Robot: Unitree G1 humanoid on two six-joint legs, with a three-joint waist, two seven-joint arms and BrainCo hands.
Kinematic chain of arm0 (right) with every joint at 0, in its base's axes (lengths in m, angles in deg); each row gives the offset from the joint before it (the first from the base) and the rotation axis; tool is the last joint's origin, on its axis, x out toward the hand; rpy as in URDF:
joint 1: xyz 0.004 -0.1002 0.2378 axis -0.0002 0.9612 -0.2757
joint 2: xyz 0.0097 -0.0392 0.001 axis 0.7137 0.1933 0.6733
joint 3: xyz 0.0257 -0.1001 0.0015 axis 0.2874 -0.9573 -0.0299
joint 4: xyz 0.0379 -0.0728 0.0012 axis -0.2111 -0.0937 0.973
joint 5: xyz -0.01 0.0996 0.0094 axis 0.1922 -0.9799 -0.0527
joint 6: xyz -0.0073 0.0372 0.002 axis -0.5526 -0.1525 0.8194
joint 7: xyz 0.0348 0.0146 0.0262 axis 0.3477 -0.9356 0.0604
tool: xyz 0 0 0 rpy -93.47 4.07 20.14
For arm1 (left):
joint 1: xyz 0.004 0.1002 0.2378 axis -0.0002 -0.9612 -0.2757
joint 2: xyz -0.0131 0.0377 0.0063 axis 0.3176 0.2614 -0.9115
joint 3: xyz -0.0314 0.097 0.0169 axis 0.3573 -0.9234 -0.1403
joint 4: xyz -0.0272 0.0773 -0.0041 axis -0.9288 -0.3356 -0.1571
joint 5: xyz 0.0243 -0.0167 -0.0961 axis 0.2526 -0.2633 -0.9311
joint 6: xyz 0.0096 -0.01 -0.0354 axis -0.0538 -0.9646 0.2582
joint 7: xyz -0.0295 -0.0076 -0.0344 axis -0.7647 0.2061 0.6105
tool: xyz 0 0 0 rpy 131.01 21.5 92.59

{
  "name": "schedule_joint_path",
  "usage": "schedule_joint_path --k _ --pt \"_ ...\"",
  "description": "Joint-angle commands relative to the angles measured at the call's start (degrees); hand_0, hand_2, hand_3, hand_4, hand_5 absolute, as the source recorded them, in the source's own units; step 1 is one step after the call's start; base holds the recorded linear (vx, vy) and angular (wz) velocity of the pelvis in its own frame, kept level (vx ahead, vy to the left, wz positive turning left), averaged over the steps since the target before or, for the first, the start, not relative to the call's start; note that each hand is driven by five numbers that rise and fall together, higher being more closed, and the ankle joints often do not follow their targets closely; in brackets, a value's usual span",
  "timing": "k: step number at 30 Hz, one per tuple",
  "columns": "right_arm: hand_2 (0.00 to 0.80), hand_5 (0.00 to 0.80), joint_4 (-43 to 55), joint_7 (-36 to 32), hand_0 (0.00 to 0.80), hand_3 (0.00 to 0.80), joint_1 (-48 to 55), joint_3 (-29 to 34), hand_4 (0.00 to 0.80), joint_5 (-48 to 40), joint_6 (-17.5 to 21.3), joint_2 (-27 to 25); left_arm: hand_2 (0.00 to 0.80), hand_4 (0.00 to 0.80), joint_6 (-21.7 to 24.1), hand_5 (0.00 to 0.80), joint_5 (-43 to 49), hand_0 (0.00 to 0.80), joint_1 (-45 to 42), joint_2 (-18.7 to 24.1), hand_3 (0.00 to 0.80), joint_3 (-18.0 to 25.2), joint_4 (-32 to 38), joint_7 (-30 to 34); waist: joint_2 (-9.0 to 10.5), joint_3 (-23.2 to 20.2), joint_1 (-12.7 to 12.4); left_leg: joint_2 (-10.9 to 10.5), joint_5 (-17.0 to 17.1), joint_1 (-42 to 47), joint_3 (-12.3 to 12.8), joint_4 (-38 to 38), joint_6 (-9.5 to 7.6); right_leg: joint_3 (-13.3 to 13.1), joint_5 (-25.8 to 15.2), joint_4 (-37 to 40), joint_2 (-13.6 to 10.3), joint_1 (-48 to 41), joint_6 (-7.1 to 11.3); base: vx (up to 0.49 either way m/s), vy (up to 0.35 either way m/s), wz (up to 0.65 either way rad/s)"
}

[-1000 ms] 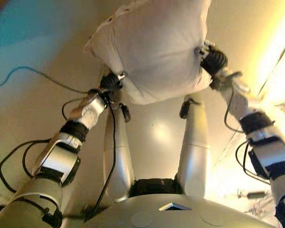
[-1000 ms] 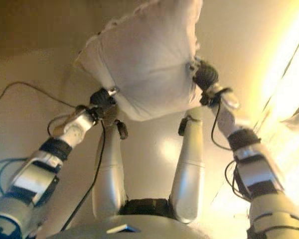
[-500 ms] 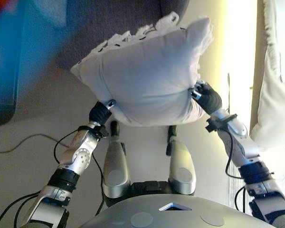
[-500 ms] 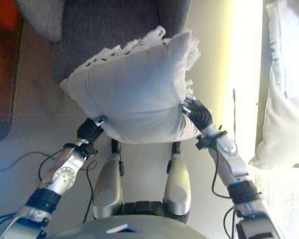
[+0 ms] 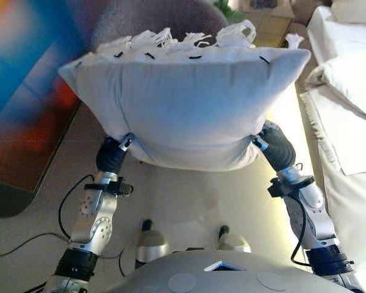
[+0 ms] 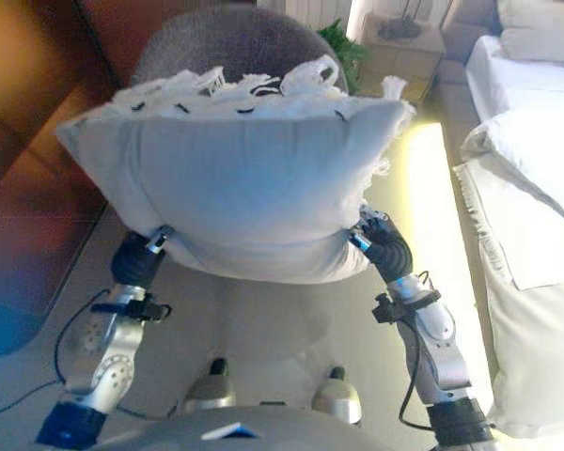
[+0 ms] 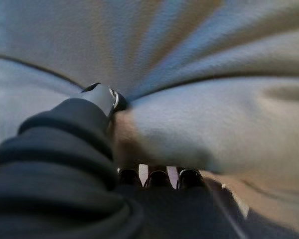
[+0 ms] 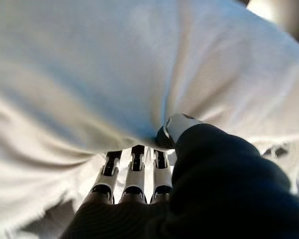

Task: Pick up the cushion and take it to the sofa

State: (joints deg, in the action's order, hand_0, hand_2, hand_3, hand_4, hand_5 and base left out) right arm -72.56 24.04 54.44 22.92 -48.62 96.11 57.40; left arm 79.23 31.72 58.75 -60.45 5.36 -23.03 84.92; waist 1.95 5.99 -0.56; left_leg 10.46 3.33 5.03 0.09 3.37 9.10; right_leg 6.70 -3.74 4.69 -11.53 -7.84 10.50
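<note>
Fingers [image 8: 132, 172] of right hand [image 5: 274, 146] pressed up into underside of cushion [image 5: 189, 104], thumb dug into fabric from the other side, cloth pinched between. Fingers [image 7: 157, 177] of left hand [image 5: 113, 155] likewise buried under a fold of cushion, thumb tip pushed into a deep crease; cloth gripped, tips hidden. Cushion white, plump, held aloft between both hands at its lower corners, broad face toward camera, upper seam edged with loose fringe and small dark stitches. Clear of floor, touching neither seat nor furniture. Grey rounded armchair [image 6: 235, 42] directly behind cushion, partly hidden by it. White bed [image 5: 348, 91] along robot's right side, with white pillow [image 6: 536, 33] at far end and pale throw draped over edge. Small light side table [image 5: 265, 24] and green plant [image 6: 343, 42] beyond, between armchair and bed. Dark reddish-brown panel [image 6: 19, 178] at robot's left, kind not discernible. Pale floor [image 5: 189, 201] below. No brand, label or legible writing visible on cushion or furniture.
</note>
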Motion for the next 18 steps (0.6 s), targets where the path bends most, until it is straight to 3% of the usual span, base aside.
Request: schedule_joint_path --k 1,5,9,14,18 --pt "0.800 0.800 9.10 9.76 0.800 0.800 -4.00 2.17 0.800 7.18 8.83 -2.46 0.800 0.800 13.50 0.800 6.57 0.800 4.31 0.15 0.800 0.41 9.89 -1.77 -0.34 -1.51 0.72 1.54 -5.61 1.77 1.03 -1.33 -3.90 -0.94 6.16 -4.12 -0.82 -0.10 -2.52 -0.071 -0.017 -0.02" --pt "0.800 0.800 9.02 18.06 0.800 0.800 -7.12 0.40 0.800 12.82 9.24 -2.50 0.800 0.800 15.75 0.800 7.85 0.800 7.79 -0.38 0.800 -1.81 8.98 -4.49 -0.53 -1.03 1.13 1.53 -4.90 2.31 1.11 0.14 -3.67 -1.06 5.60 -3.56 -1.23 -0.33 -2.23 -0.062 0.017 0.01" --pt "0.800 0.800 9.48 23.70 0.800 0.800 -10.43 -1.69 0.800 15.64 6.19 -3.70 0.800 0.800 14.81 0.800 10.00 0.800 11.27 -0.51 0.800 -3.69 8.54 -6.33 -0.87 -0.87 1.36 0.99 -5.16 2.47 0.96 0.46 -3.57 -0.49 5.60 -3.74 -2.05 -0.50 -1.46 -0.031 0.060 -0.03" --pt "0.800 0.800 9.40 23.97 0.800 0.800 -8.58 -1.57 0.800 14.96 7.69 -2.63 0.800 0.800 13.74 0.800 10.01 0.800 11.04 0.83 0.800 -2.62 8.50 -5.80 -0.95 -0.56 1.84 -0.03 -5.86 2.84 2.24 0.28 -4.41 0.07 5.95 -5.41 -2.62 0.38 -0.88 -0.003 0.012 -0.12" --pt "0.800 0.800 9.09 23.48 0.800 0.800 -9.42 -2.50 0.800 15.37 7.81 -1.59 0.800 0.800 13.03 0.800 8.90 0.800 11.08 1.55 0.800 -1.71 8.72 -5.37 -1.26 -0.54 1.56 0.94 -5.44 3.48 3.73 1.52 -4.11 0.90 6.34 -5.26 -1.66 0.74 -1.26 -0.034 -0.155 -0.19"
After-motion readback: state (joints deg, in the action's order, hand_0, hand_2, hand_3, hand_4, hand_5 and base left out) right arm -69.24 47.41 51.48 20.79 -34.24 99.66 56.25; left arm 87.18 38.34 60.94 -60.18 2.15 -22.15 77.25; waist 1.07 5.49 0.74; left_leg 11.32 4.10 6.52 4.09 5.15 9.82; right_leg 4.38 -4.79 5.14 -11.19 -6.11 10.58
